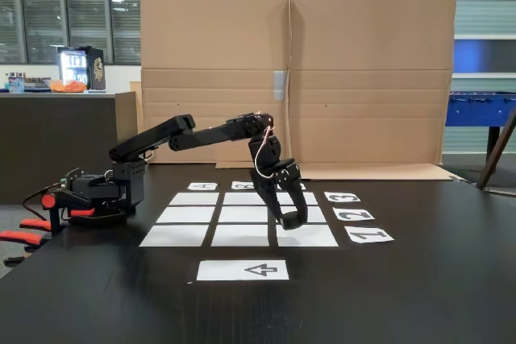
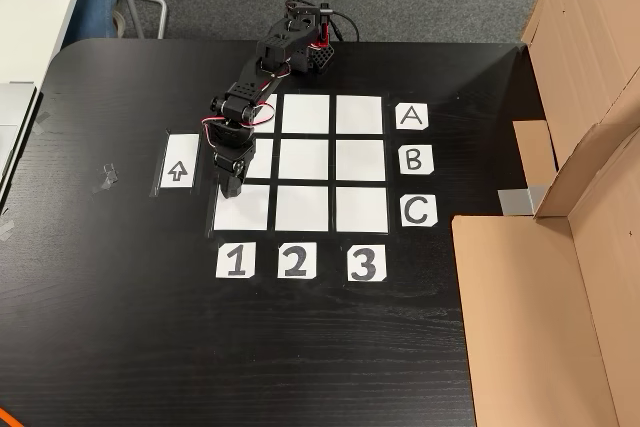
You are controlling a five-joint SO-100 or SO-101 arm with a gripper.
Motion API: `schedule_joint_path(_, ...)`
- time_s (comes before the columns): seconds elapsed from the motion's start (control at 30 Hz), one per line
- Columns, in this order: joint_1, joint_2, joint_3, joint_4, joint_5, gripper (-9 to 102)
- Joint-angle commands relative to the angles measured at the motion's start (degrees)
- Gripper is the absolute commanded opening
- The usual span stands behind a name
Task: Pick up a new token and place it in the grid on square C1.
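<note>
The grid (image 1: pixel 187 215) (image 2: pixel 308 159) is nine white paper rectangles on the black table. Square C1 (image 1: pixel 316 237) (image 2: pixel 248 213) is the near right corner in the fixed view and the bottom left corner in the other view. It lines up with label C (image 2: pixel 418 211) and label 1 (image 2: pixel 236 261). My black gripper (image 1: pixel 293 221) (image 2: pixel 229 187) points down over the edge of C1 nearest the arm, low over the paper. The token is hidden. I cannot tell whether anything sits between the dark fingers.
A white sheet with an arrow (image 1: pixel 242 270) (image 2: pixel 179 161) lies beside the grid's 1 column, with nothing on it. The arm's base (image 1: pixel 97 191) (image 2: pixel 300 42) stands at the A side. Cardboard walls (image 1: pixel 363 78) (image 2: pixel 540 317) border the table beyond the letter labels.
</note>
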Motion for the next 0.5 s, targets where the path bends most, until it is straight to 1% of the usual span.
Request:
schedule_joint_path(0.0,-0.79,0.0,-2.72,-1.41,0.0,0)
schedule_joint_path(0.1,-1.32,-0.7,-2.72,-1.85,-0.26,16)
schedule_joint_path(0.13,-1.32,-0.88,-2.72,-1.93,-0.26,18)
schedule_joint_path(0.4,-1.67,-0.79,-2.72,-2.46,-0.26,30)
schedule_joint_path(0.47,-1.58,-0.62,-2.46,-2.46,-0.44,31)
